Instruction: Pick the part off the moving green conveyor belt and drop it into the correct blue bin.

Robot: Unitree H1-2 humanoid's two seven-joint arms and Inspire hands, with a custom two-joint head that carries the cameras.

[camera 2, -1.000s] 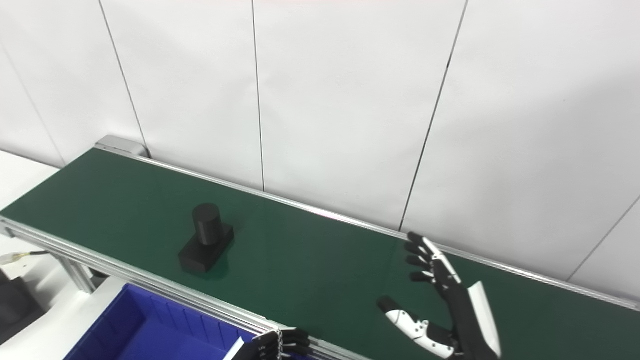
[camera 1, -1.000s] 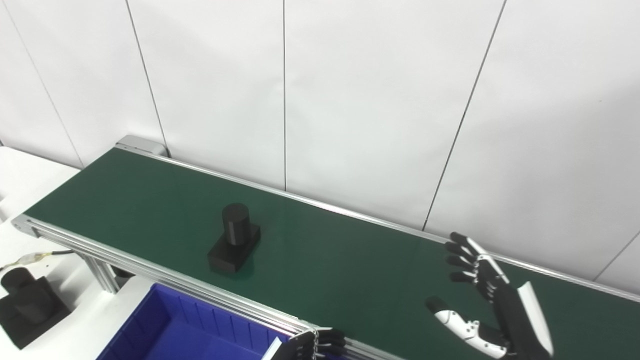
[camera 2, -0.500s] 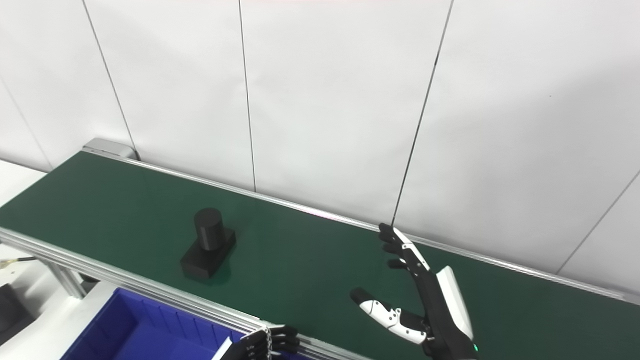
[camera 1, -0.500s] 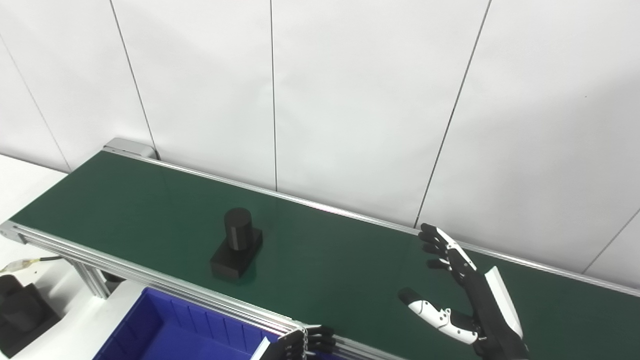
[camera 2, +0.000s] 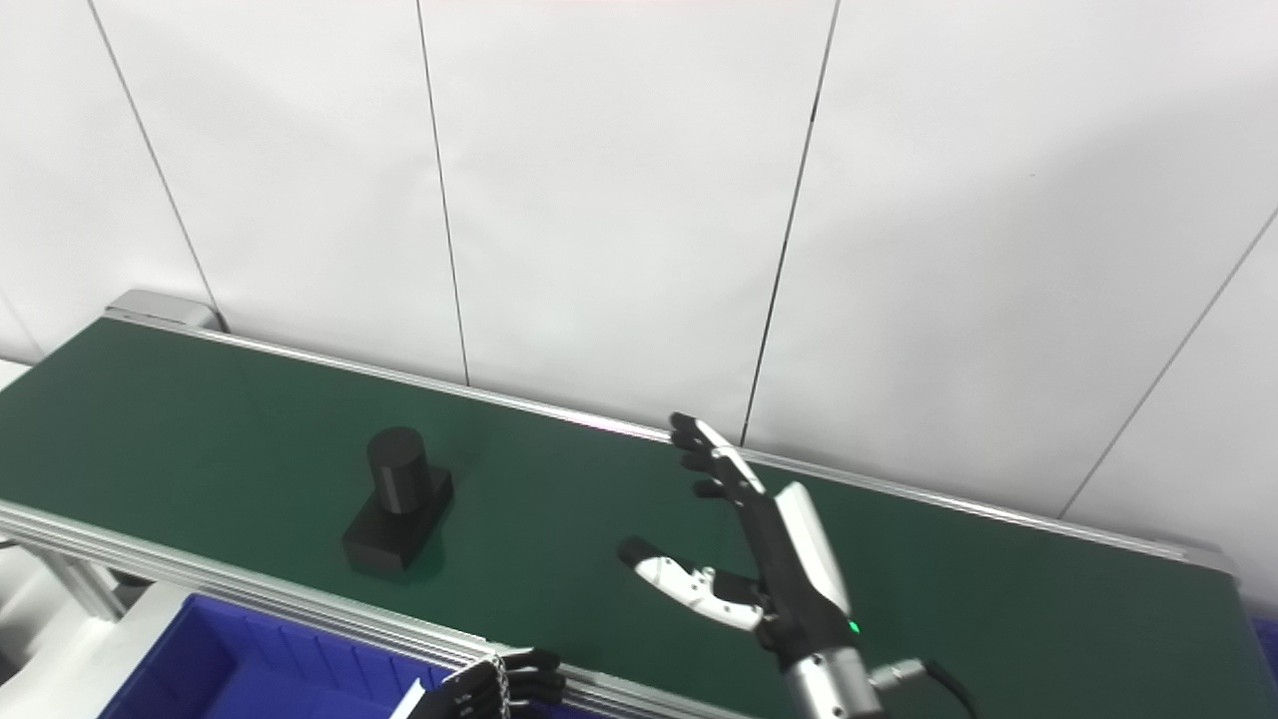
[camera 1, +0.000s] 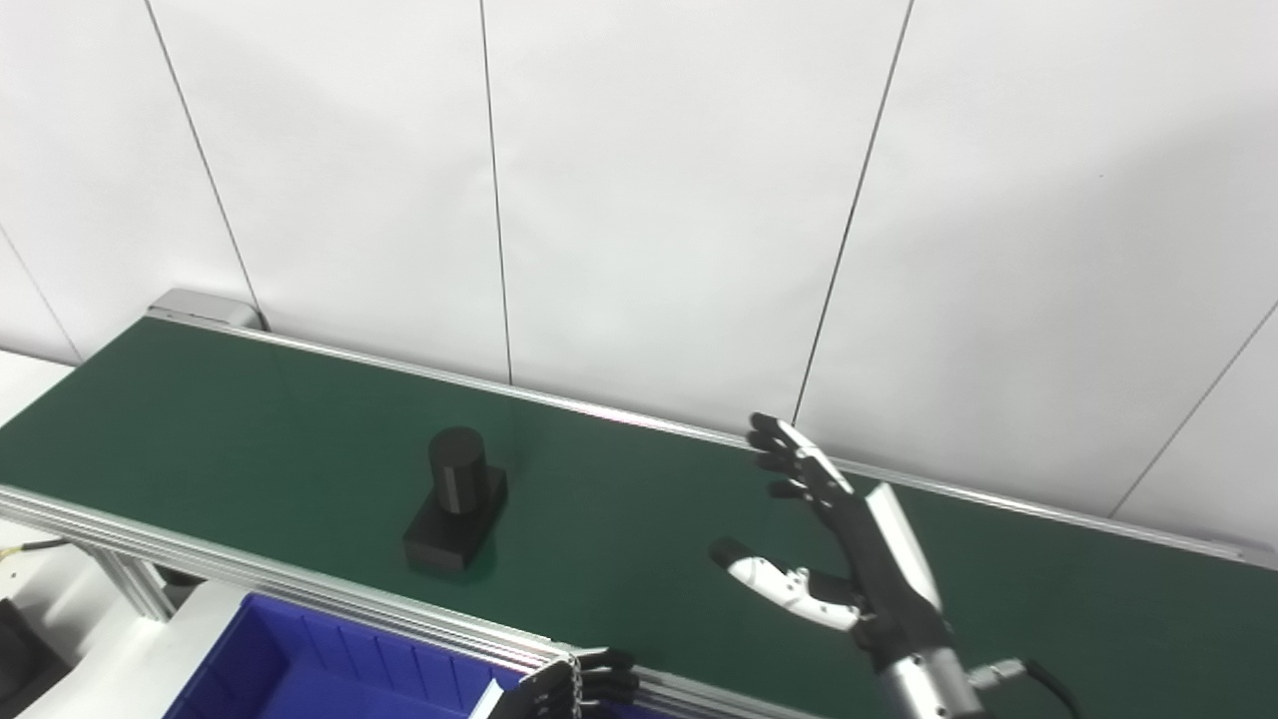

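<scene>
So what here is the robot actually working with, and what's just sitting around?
Part of the job:
- black part, standing on the belt
- green conveyor belt
- blue bin at the near edge
- right hand, open above the belt

Just there:
- left hand, idle, fingers curled
- white wall panels

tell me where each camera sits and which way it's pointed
Left eye view: on the head, looking down and forward at the green belt; shows the open right hand and left hand fingertips.
Right eye view: beside it, same aim, scene shifted leftward; same hands.
Both share: the black part on the belt, blue bin, white wall.
</scene>
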